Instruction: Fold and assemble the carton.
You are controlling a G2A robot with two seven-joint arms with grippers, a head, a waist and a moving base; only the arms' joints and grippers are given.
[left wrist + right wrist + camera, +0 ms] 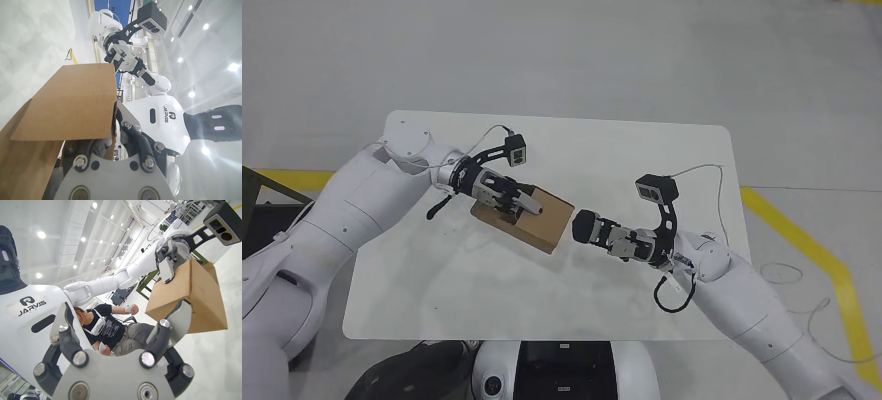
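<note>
left jaws clamped on carton [542, 228] wall, right jaws spread wide, just beside carton end

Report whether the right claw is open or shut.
Open: the right claw has its fingers wide apart in its wrist view, gripping nothing; the carton is beside one.

carton [544, 233] blocks centre, left gripper [527, 204] seemingly clamped on it, right gripper [582, 227] alongside, far table [642, 150] passable
</note>
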